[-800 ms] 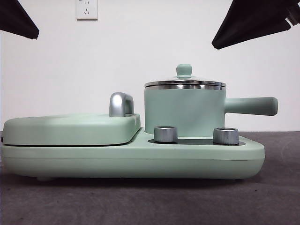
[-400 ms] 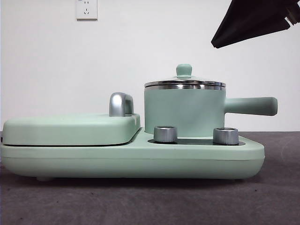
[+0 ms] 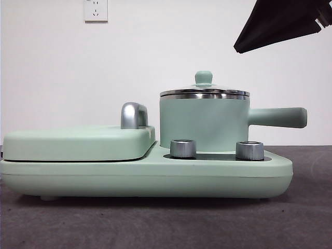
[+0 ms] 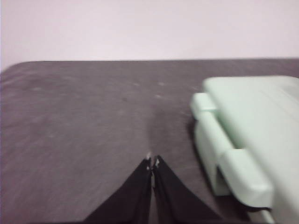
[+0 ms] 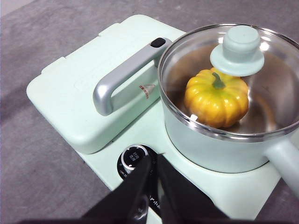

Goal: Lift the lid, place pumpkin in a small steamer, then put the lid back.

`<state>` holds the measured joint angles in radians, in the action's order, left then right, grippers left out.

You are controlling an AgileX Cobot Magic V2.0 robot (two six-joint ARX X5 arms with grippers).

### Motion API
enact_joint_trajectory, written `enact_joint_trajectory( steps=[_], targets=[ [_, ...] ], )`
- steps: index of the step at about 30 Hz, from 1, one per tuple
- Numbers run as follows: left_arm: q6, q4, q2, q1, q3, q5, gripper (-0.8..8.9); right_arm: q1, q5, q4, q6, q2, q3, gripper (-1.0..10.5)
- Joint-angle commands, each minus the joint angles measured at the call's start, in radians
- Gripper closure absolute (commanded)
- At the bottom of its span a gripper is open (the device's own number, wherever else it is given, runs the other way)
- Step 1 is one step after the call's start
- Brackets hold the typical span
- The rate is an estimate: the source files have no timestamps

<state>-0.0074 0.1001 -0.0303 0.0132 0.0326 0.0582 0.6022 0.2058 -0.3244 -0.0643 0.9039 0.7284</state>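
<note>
pumpkin (image 5: 216, 98) inside lidded small steamer (image 5: 224, 140), beyond right gripper (image 5: 153, 161) closed jaws

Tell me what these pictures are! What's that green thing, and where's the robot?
It's a robot with two arms, filmed by three cameras. One looks level across the table; one sits on each wrist. The green thing is a toy cooker with a flat cover and a small steamer. The right wrist camera looks down through the glass lid, which sits on the pot, and shows the pumpkin inside. The black wedges are the robot's fingers. The left gripper and the right gripper are both shut and hold nothing.
</note>
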Motion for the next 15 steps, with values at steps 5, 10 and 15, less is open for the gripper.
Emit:
enact_joint_trajectory(
  steps=[5,10,15],
  targets=[
    [-0.032,0.016,0.027,0.026,-0.02,-0.008,8.07,0.009,0.002,0.015,-0.006,0.003,0.006,9.2],
    [-0.05,0.011,0.027,0.026,-0.02,-0.008,8.07,0.009,0.001,0.019,-0.006,0.003,0.006,9.2],
    [-0.05,0.011,0.026,0.026,-0.02,-0.008,8.07,0.009,0.001,0.03,-0.006,0.003,0.006,9.2]
  ],
)
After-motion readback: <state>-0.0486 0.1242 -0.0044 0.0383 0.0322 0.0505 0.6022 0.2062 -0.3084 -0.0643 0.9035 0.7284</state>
